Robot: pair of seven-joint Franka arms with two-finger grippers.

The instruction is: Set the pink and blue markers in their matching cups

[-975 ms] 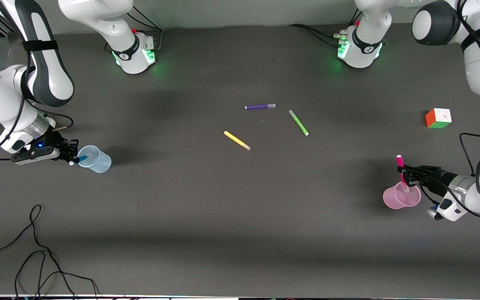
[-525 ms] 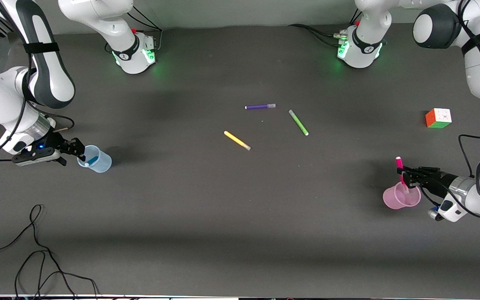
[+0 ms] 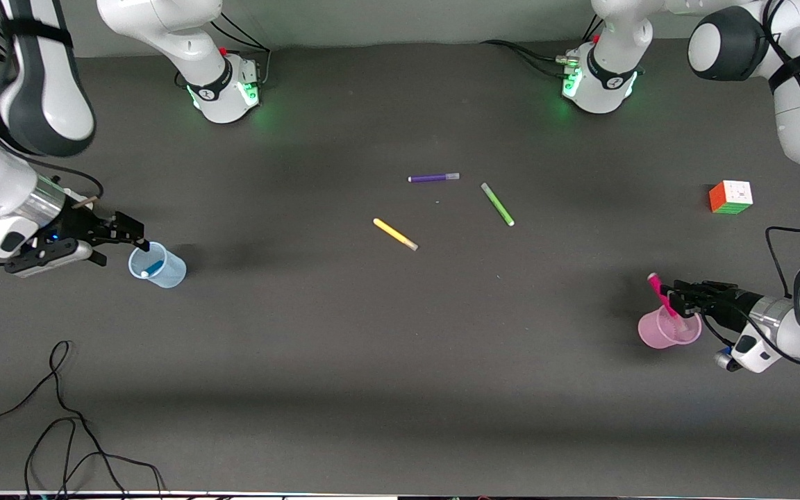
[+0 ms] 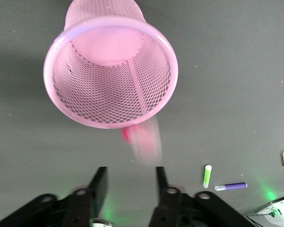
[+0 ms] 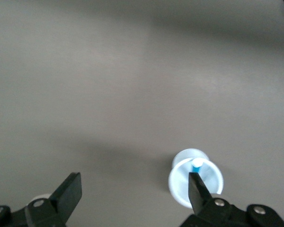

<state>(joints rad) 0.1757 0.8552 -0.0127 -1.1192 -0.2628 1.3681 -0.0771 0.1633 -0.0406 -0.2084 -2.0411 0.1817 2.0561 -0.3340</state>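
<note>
Pink is the colour we meet first: the pink marker (image 3: 661, 294) is tilted just outside the pink cup (image 3: 665, 330), low at the right of the front view, no part of it inside. In the left wrist view the marker (image 4: 143, 141) shows as a blur just outside the cup's (image 4: 111, 71) rim, so we judge it is dropping or settling. The left gripper (image 3: 678, 298) hangs just over that cup with its jaws parted and a gap either side of the marker, so nothing is held. We read this as a release made right above the cup.

At the left of the front view stands the pale blue cup (image 3: 157, 265) with the blue marker (image 3: 151, 267) lying slanted inside it, wholly below the rim. The right wrist view looks down on the cup (image 5: 196, 177) with the marker's tip (image 5: 197, 163) showing in its mouth. The right gripper (image 3: 132, 234) is well above the cup, up and to its left in the picture, jaws wide apart and empty.

Only the blue marker sits in the cup of its own colour, so we judge the task not yet finished.

Near the middle of the frame lie a purple pen (image 3: 433, 178), a green pen (image 3: 497, 204) and a yellow pen (image 3: 395, 234), well apart from both cups. A colour cube (image 3: 730, 196) rests at the right, above the pink cup in the picture.
</note>
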